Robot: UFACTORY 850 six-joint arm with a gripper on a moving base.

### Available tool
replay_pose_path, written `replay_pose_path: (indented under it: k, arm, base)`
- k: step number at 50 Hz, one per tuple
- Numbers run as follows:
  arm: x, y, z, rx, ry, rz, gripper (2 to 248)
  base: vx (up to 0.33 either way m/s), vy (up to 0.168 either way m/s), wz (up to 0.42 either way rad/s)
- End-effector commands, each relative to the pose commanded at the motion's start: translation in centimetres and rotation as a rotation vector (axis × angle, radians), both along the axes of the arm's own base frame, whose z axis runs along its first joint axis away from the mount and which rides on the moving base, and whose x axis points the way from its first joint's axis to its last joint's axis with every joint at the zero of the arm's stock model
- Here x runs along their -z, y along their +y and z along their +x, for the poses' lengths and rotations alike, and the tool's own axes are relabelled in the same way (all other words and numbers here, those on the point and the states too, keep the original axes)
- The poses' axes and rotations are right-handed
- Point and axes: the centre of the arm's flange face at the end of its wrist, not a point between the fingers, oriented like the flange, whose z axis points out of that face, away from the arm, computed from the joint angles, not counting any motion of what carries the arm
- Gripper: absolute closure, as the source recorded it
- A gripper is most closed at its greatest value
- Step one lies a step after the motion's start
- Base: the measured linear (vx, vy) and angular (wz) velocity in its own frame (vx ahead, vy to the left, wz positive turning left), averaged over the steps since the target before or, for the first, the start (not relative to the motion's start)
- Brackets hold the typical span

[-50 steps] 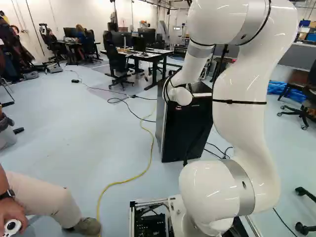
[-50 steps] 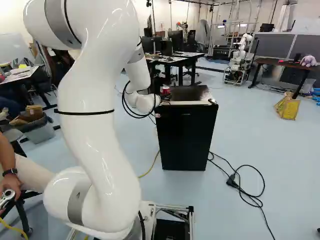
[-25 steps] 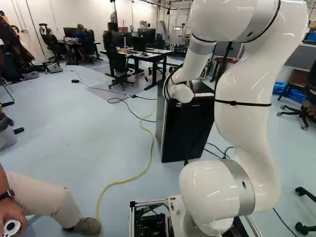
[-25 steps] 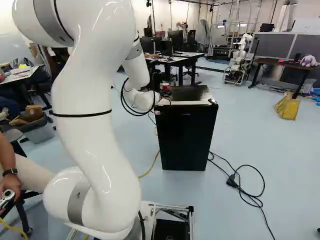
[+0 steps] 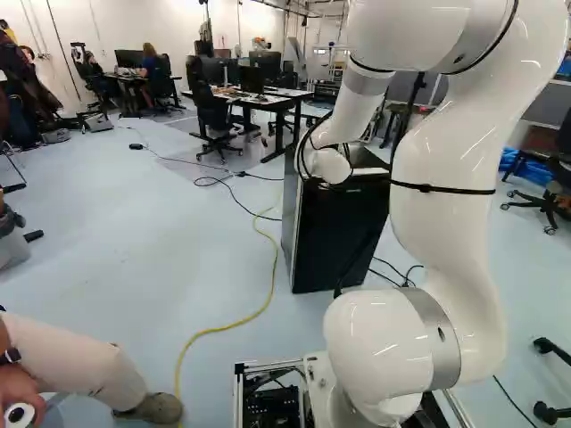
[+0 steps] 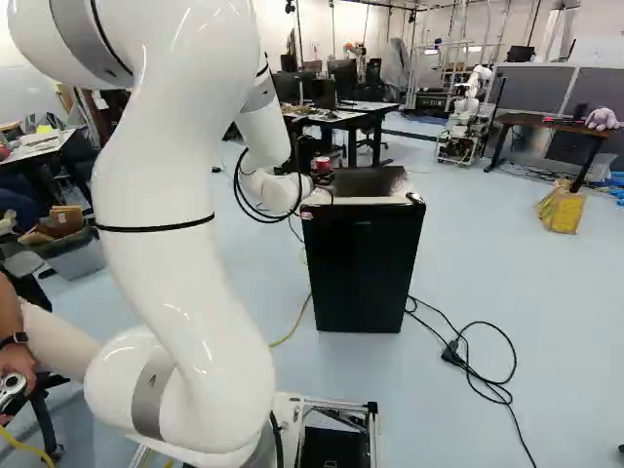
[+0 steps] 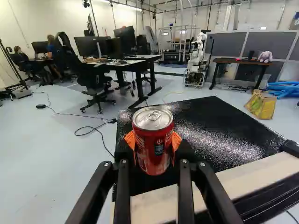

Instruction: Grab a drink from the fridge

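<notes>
At the near left part of the fridge's top, in the right base view, shows my gripper (image 6: 322,179), partly hidden by the arm's wrist. The red drink can (image 6: 323,164) rises just over it. In the wrist view the gripper (image 7: 153,142) is shut on the can (image 7: 153,151), its orange pads pressing from both sides; the can is upright. Behind and below it lies the fridge's (image 7: 219,128) glossy black top. The black fridge (image 6: 363,268) stands ahead of the base, its front closed. The can's underside is hidden.
A yellow cable (image 5: 269,267) runs along the floor left of the fridge, a black cable (image 6: 478,375) to its right. Desks (image 5: 284,100) stand behind. Another robot (image 6: 468,117) is far back. A person's leg (image 5: 85,361) reaches in close at the left.
My arm's upper part has shifted outward, and the gripper has risen slightly with the can in it. The base and fridge have not moved. The person's leg has shifted a little.
</notes>
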Motion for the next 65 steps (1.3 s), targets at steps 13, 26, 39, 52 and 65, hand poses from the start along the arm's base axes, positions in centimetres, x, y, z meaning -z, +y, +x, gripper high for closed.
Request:
replay_pose_path:
  k: [13,26,39,52,65]
  arm:
    - [-0.2,0.2,-1.0,-0.008,0.005,-0.001,157]
    - [-0.4,0.6,-2.6,-0.021,0.014,-0.003,157]
    - [-0.6,1.1,-5.0,-0.04,0.027,-0.006,157]
    - [-0.7,1.7,-8.2,-0.065,0.044,-0.01,157]
    - [-0.6,2.4,-12.1,-0.096,0.065,-0.016,157]
  base:
    - [0.0,0.0,0.0]
    - [0.0,0.0,0.0]
    - [0.0,0.0,0.0]
    - [0.0,0.0,0.0]
    - [0.0,0.0,0.0]
